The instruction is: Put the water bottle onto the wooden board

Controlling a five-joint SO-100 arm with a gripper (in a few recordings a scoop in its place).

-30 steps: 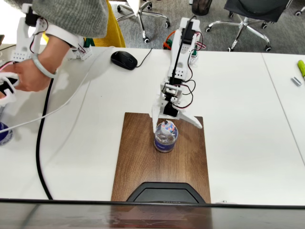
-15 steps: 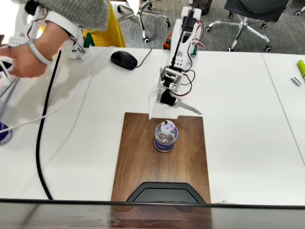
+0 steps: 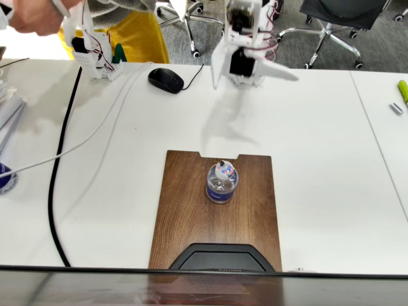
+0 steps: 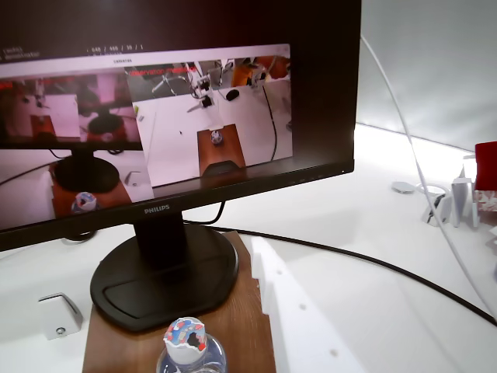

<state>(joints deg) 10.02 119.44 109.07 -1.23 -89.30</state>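
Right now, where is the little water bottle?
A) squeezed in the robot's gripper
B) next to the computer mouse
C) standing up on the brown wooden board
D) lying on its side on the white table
C: the water bottle stands upright near the middle of the wooden board, while the gripper is open and lifted away from it.

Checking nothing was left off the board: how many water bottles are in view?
1. The water bottle stands upright near the middle of the wooden board, cap up; the wrist view shows its cap too. The open gripper is clear of it.
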